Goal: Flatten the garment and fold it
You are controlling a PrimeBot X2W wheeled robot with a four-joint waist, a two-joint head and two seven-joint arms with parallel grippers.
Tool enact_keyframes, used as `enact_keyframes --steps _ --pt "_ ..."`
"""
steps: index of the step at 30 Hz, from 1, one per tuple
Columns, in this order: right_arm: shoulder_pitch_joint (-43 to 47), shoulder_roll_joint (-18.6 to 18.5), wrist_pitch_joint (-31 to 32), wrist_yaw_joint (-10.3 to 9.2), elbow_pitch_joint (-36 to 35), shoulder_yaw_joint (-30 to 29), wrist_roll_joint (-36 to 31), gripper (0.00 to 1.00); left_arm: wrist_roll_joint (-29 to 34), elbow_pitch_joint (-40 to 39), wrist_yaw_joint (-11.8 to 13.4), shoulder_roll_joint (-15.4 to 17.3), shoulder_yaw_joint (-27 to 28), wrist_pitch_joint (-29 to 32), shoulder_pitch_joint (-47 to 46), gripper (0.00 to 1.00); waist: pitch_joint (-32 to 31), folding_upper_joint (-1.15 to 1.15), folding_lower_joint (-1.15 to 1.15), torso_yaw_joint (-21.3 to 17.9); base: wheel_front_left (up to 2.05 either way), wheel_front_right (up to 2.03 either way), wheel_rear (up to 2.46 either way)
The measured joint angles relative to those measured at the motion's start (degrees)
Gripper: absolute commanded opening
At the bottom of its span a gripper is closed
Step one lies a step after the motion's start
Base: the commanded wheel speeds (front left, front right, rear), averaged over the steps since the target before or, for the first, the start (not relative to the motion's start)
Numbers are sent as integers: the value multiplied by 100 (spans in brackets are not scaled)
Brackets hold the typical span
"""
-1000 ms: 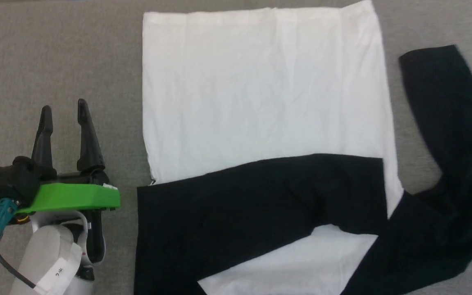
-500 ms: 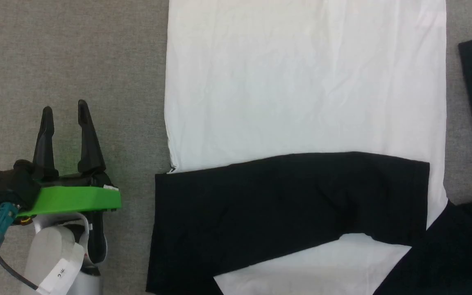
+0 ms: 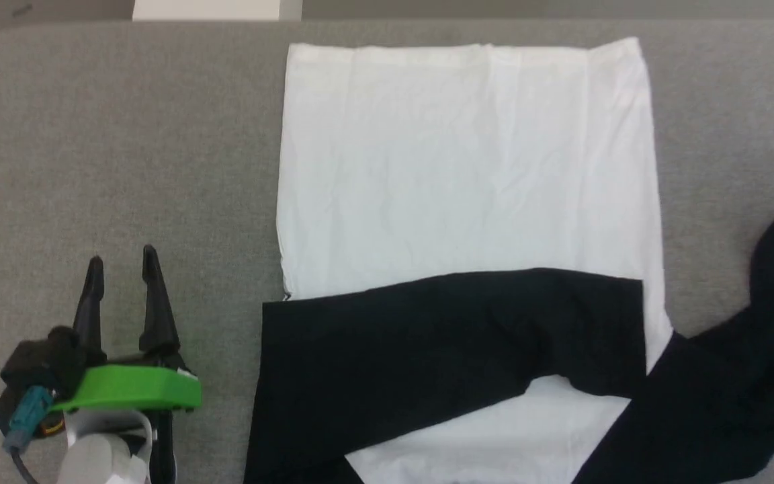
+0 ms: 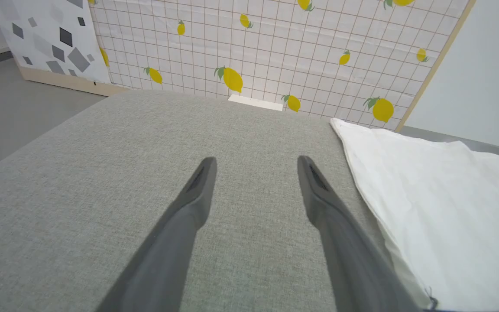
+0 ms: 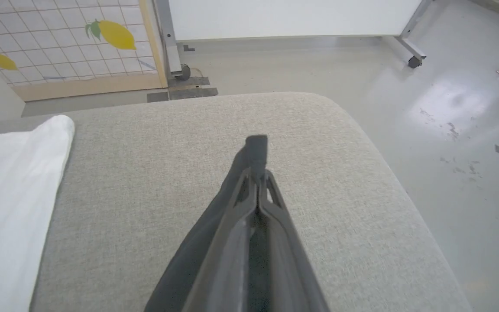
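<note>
The garment (image 3: 467, 168) lies flat on the grey table, its white body spread out. One black sleeve (image 3: 441, 336) is folded across the lower body. The other black sleeve (image 3: 729, 390) stretches off to the right edge of the head view. My left gripper (image 3: 121, 259) stands open over bare table left of the shirt, holding nothing. In the left wrist view, its fingers (image 4: 256, 162) point along the table beside the white hem (image 4: 440, 208). My right gripper (image 5: 257, 173) is shut on the black sleeve cloth (image 5: 256, 145), which pokes out past the fingertips above the table's right end.
The grey padded table (image 3: 125, 134) has rounded corners, with the shiny floor (image 5: 448, 108) right beyond its right end. A lemon-patterned screen (image 4: 275, 43) stands behind the far edge. Bare table surface lies left of the shirt.
My right gripper has closed on the black sleeve. The head camera has shifted, and the sleeve end now runs off the view's right edge. My left gripper stays open.
</note>
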Motion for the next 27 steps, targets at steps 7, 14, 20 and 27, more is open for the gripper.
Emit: enact_keyframes --steps 7,14,20,27 --pt "1045 309 632 -1 -2124 263 200 0 10 7 0 -41 46 0 416 100 -730 0 0 -220 0 0 0" --pt "1655 564 1475 -1 -3747 1502 471 0 10 -7 0 -47 45 0 519 100 -1190 0 0 -452 0 0 0" --pt "1708 548 1777 -1 -4054 2977 583 0 9 -3 -1 -49 -40 0 517 100 -1294 0 0 -511 0 0 0" --pt "1346 554 1702 -1 -3200 4935 806 0 4 35 -51 -51 -118 0 489 100 -1206 0 0 -296 0 0 0"
